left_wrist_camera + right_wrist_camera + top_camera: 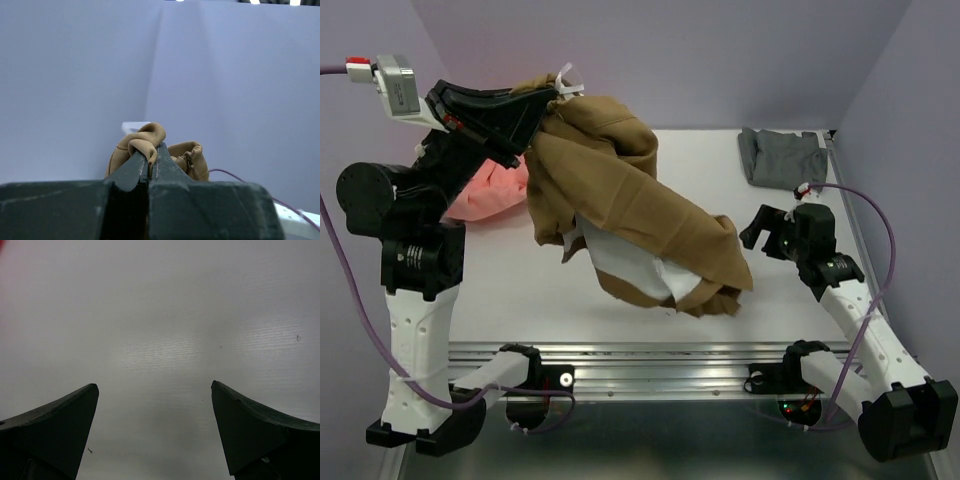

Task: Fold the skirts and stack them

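The tan-brown skirt [630, 215] dominates the scene. Its top edge is hoisted high at the far left and its body sags diagonally down over the middle of the surface [520, 290], where the lower end hangs rumpled in the air with white lining showing. It is neither spread flat nor folded, so I judge the work on it to be at an early step. The salmon-pink skirt [490, 190] lies in a loose heap at the far left, partly hidden behind the left arm, and looks unfolded. The grey skirt [780, 157] sits in the far right corner as a compact bundle, possibly folded. No skirt lies on another, so all the stacking remains. The left hand [152, 160] is clamped tight on a bunched hem of the tan-brown skirt. The right hand [155, 385] holds nothing, its fingers spread wide above bare surface near the skirt's low end. The surface is matt white, enclosed by plain lilac walls [670, 60].
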Motion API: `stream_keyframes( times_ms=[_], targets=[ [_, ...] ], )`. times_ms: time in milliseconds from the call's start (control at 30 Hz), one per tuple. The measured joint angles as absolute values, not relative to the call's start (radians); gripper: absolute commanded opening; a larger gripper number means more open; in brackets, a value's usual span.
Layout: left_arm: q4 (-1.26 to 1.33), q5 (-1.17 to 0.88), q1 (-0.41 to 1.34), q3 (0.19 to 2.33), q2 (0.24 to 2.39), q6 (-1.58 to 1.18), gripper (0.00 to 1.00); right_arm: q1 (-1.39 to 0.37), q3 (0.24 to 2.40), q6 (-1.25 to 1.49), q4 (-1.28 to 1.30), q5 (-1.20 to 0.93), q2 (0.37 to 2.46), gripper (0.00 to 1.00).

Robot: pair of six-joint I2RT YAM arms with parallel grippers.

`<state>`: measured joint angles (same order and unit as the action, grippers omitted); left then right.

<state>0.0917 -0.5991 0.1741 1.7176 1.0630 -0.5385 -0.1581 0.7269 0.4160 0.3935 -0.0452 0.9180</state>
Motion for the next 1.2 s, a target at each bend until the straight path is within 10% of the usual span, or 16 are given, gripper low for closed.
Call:
stream_keyframes(
  times_ms=[200, 667, 800, 867, 1067, 1200],
  targets=[
    [0.277, -0.700, 0.284, 1.597, 1.106, -0.624, 0.00, -0.158, 0.727, 0.426, 0.394, -0.024, 0.907, 1.00],
    [0.131, -0.349, 0.434, 0.469, 0.991, -0.666, 0.02, -0.158, 0.727, 0.448, 0.417, 0.033, 0.897, 1.00],
    [0.044, -0.242, 0.433, 0.430, 0.835, -0.697, 0.50, -0.158, 0.726, 0.427, 0.418, -0.067, 0.904, 1.00],
    [0.031, -0.206, 0.433, 0.412, 0.764, -0.725, 0.51, -0.159, 0.723, 0.421, 0.410, -0.112, 0.904, 1.00],
    [-0.133, -0.127, 0.438, 0.359, 0.614, -0.805, 0.99, -0.194, 0.715, 0.399, 0.400, -0.192, 0.934, 1.00],
    [-0.245, -0.086, 0.439, 0.380, 0.593, -0.841, 0.99, -0.229, 0.715, 0.395, 0.386, -0.199, 0.957, 1.00]
  ],
)
